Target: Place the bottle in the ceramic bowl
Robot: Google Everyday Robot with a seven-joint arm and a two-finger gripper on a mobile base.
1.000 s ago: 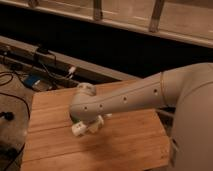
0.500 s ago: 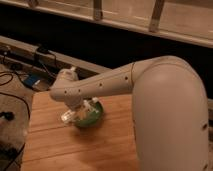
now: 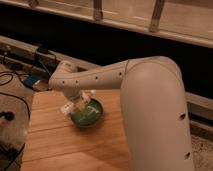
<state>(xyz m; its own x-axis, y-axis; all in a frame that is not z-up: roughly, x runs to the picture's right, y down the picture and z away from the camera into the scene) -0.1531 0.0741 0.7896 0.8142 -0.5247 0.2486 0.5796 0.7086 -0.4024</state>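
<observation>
The ceramic bowl (image 3: pixel 89 114) is dark green with a lighter green, pale-streaked inside. It sits on the wooden table (image 3: pixel 55 145), near its middle. My gripper (image 3: pixel 76 106) hangs over the bowl's left rim, at the end of the white arm (image 3: pixel 100 77) that reaches in from the right. A tan, yellowish part shows between the fingers, just left of and above the bowl's rim. The gripper is slightly open.
Black cables (image 3: pixel 10 85) and a blue object (image 3: pixel 31 81) lie on the floor to the left of the table. A dark ledge with a metal railing (image 3: pixel 125 20) runs behind. The arm's large white body (image 3: pixel 160 120) fills the right side.
The arm has swung further left and up across the table. The bowl, hidden at first, has come into view under the gripper. The gripper now hangs at the bowl's left rim.
</observation>
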